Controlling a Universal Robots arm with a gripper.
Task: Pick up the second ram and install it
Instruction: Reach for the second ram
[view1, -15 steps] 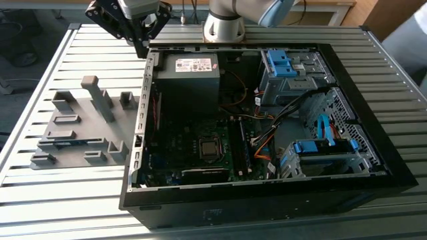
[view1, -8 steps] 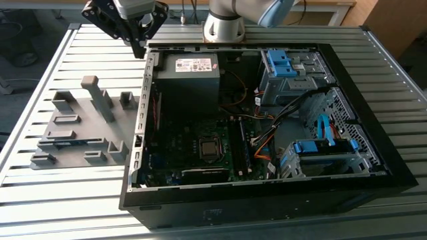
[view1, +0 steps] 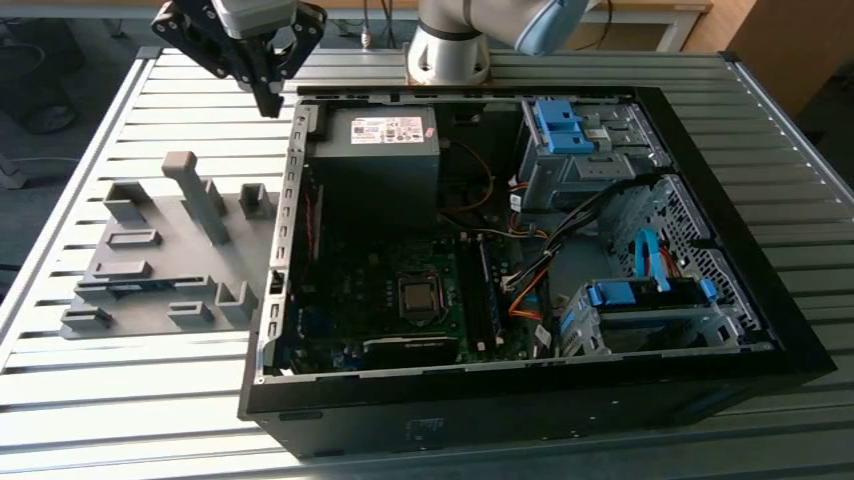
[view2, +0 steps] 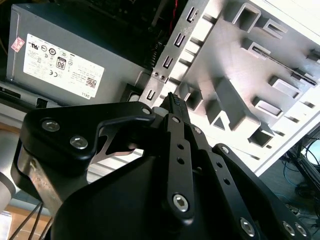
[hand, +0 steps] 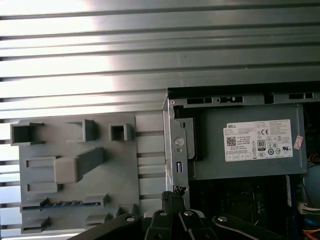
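The second ram, a thin green strip (hand: 65, 203), stands in the grey plastic holder (hand: 145, 150), easy to grab; your black gripper (view1: 272, 103) is closed, empty.

A white rectangular label (hand: 257, 139) lies flat on the grey power supply (hand: 207, 150), seen in both wrist views and in the exterior view. It carries a maker's name at one corner, several rows of fine black print, a barcode patch, and a line of small round and square certification marks, one of them a boxed badge with a number. A small pale pink sticker (hand: 298, 143) sits just beside the label's end; its print is too small to read.
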